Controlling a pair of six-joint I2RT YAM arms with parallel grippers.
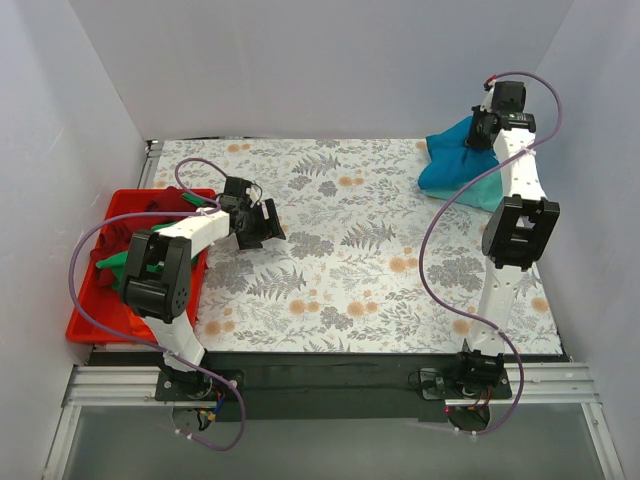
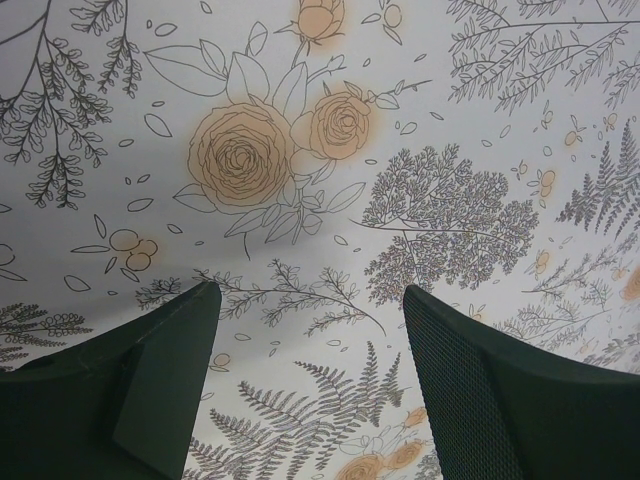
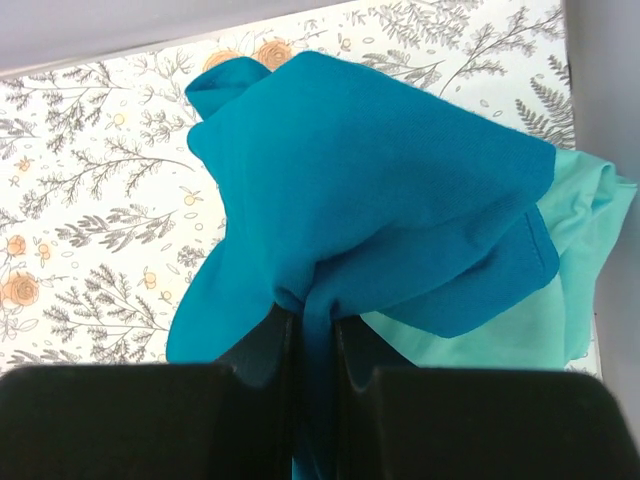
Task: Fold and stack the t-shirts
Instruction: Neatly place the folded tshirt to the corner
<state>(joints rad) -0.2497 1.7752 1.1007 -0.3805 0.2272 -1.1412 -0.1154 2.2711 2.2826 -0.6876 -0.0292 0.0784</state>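
Top view: left gripper (image 1: 255, 222) hangs over the floral tablecloth (image 1: 350, 250) at left-centre, just beside the red tray (image 1: 85, 322). The tray holds a bright green shirt (image 1: 112, 263) and a dark red shirt (image 1: 150, 205). Right gripper (image 1: 486, 130) is upper right, on the blue shirt (image 1: 452, 160), which lies over a mint shirt (image 1: 480, 192).
Left wrist: fingers (image 2: 150, 370) spread wide, only tablecloth between them.
Right wrist: fingers (image 3: 250, 365) pinch a bunched fold of the blue shirt. Mint shirt sits under it, lower right.
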